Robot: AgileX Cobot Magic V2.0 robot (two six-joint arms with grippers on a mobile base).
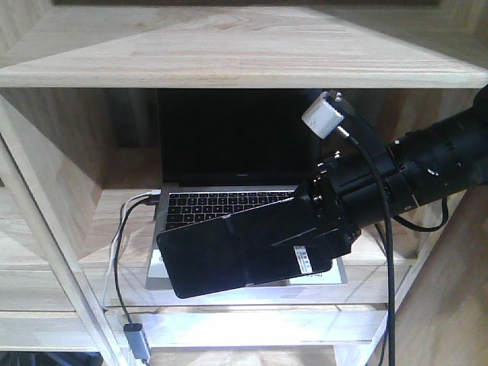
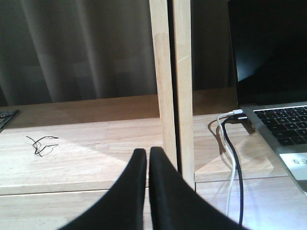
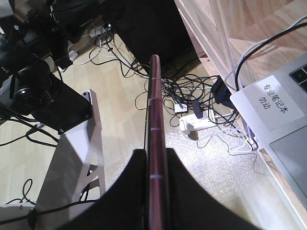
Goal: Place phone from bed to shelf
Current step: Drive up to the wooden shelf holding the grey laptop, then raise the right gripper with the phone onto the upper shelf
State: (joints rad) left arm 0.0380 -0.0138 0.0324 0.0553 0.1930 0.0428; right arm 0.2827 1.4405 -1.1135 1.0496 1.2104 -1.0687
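The phone (image 1: 206,263) is off the bed, which no view shows. It hangs in the air in front of the shelf (image 1: 229,69), clamped at one end in the right gripper (image 3: 154,160). Its long axis runs nearly level and points from that gripper toward the robot's left, with the free end dipping a little. The phone stands on edge. The front view shows its glossy black face with the white sticker close to the fingers, while the right wrist view shows only the thin pinkish rim. Past that rim lie the floor and tangled cords, and the shelf board sits off to one side. By this reckoning the phone is not yet over the wood and has to travel sideways into the compartment.

An open grey laptop (image 1: 229,152) with a dark screen fills most of that compartment, so bare board is scarce. The phone does not touch the laptop.

The left gripper (image 2: 147,158) has its smooth black fingers pressed together on nothing. It faces a pale, grained upright (image 2: 168,72) and the cables (image 2: 235,163).
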